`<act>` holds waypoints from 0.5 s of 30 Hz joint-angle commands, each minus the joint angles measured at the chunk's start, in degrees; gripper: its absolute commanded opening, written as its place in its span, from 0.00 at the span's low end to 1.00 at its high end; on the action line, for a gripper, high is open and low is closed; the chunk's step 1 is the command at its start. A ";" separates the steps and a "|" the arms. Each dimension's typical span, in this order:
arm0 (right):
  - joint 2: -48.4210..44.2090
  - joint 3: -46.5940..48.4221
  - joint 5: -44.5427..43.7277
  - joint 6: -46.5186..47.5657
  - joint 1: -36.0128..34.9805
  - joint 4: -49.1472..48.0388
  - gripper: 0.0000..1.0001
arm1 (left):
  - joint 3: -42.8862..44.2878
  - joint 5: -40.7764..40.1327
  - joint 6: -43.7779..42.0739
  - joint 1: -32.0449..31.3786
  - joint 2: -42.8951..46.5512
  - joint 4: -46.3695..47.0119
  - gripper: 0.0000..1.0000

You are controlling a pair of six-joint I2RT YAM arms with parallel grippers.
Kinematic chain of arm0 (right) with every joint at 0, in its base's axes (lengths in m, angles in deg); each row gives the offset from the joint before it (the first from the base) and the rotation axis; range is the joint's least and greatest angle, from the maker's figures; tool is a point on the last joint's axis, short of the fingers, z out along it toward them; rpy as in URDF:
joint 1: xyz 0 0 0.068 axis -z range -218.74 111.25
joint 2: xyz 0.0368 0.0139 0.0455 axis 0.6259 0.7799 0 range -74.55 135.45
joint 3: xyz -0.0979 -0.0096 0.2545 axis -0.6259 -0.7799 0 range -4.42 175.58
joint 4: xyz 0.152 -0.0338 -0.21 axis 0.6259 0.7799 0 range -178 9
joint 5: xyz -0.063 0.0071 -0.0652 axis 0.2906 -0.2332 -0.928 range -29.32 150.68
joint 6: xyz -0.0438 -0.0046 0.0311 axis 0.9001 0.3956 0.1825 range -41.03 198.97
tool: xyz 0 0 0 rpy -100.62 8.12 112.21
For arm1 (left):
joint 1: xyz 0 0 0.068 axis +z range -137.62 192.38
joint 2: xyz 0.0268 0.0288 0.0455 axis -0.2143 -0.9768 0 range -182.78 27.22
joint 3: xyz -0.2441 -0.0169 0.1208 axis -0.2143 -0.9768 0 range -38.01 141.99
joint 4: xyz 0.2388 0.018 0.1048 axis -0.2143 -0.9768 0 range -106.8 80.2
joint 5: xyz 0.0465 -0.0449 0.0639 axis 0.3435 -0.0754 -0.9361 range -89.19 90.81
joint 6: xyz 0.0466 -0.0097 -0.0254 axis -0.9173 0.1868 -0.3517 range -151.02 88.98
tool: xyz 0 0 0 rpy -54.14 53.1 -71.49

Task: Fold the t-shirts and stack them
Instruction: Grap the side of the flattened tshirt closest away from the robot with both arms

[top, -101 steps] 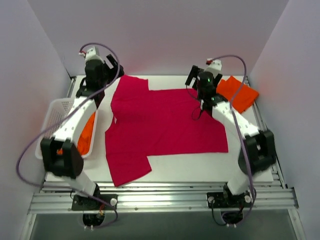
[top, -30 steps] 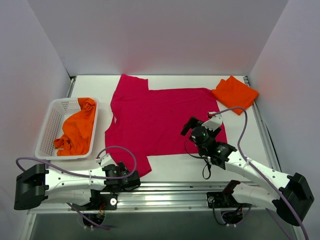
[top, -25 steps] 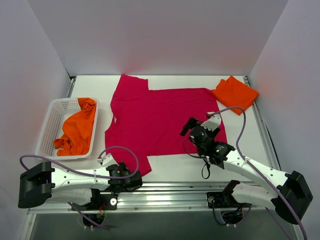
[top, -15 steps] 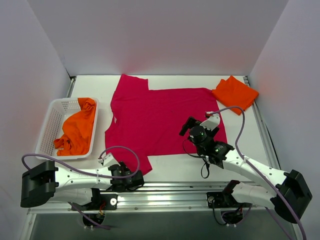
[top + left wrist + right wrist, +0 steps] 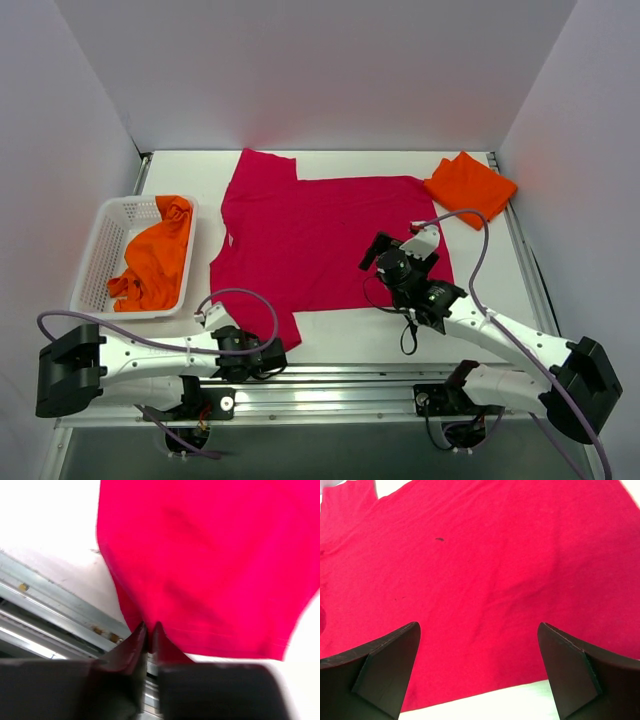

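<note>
A crimson t-shirt (image 5: 320, 240) lies spread flat on the white table, one sleeve pointing toward the near edge. My left gripper (image 5: 268, 355) sits low at that near sleeve and is shut on the sleeve's hem (image 5: 149, 627); the crimson cloth (image 5: 210, 555) fills the left wrist view. My right gripper (image 5: 393, 252) hovers wide open over the shirt's near right part, its fingers on either side of the hem (image 5: 477, 627) with nothing between them. A folded orange t-shirt (image 5: 470, 186) rests at the far right. Another orange t-shirt (image 5: 155, 260) lies crumpled in the basket.
The white mesh basket (image 5: 100, 250) stands at the left edge of the table. An aluminium rail (image 5: 330, 390) runs along the near edge, just beside the left gripper (image 5: 45, 595). White walls close in the back and both sides.
My left gripper has closed on the near sleeve's hem after sliding slightly right along the near edge. The right gripper stayed open and barely shifted.
</note>
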 commanded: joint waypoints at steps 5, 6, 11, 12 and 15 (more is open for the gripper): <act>-4.44 2.86 -9.46 -5.61 -0.27 11.05 1.00 | 4.43 -7.49 -3.46 0.14 6.97 -2.75 0.02; -4.80 2.69 -10.17 -6.58 -0.18 11.94 1.00 | 4.87 -8.80 -3.81 0.23 7.15 -3.01 0.02; -8.48 0.41 -12.98 -12.03 0.34 16.51 1.00 | 7.07 -12.67 -7.15 0.93 7.50 -2.67 0.02; -8.93 0.05 -13.51 -14.47 0.52 17.21 1.00 | 7.33 -13.20 -7.94 1.02 7.59 -1.97 0.02; -9.81 -1.62 -11.07 -15.99 2.88 17.92 0.99 | 7.25 -14.52 -13.64 2.95 8.38 1.46 0.02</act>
